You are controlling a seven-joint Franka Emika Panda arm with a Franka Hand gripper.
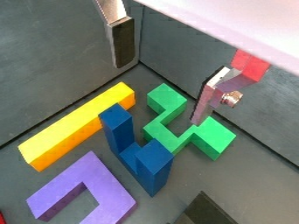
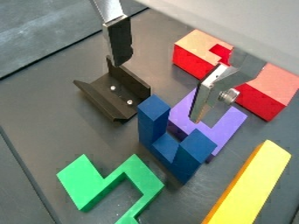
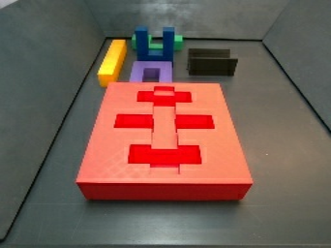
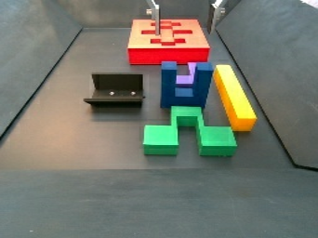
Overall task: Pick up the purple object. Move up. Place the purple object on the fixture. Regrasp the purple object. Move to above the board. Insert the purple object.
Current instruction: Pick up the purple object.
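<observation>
The purple object point(image 1: 82, 188) point(image 2: 222, 122) lies flat on the dark floor, between the blue block point(image 3: 158, 44) and the board's near end; it also shows in both side views point(image 3: 151, 73) point(image 4: 185, 85). The red board point(image 3: 162, 131) point(image 4: 170, 37) lies flat with its cross-and-bar cut-outs up. The dark fixture point(image 2: 114, 94) point(image 3: 212, 63) point(image 4: 114, 90) stands beside the blue block. My gripper point(image 1: 158, 92) point(image 2: 158, 90) point(image 4: 185, 7) hangs open and empty above the pieces near the board's end. Its fingers point(image 1: 117, 44) are spread wide and touch nothing.
A yellow bar point(image 1: 76, 131) point(image 4: 232, 93) lies along one side wall. An upright blue U-block point(image 1: 135, 144) point(image 2: 163, 131) stands next to the purple object. A green zigzag piece point(image 1: 176, 122) point(image 4: 187, 130) lies beyond it. Grey walls enclose the floor.
</observation>
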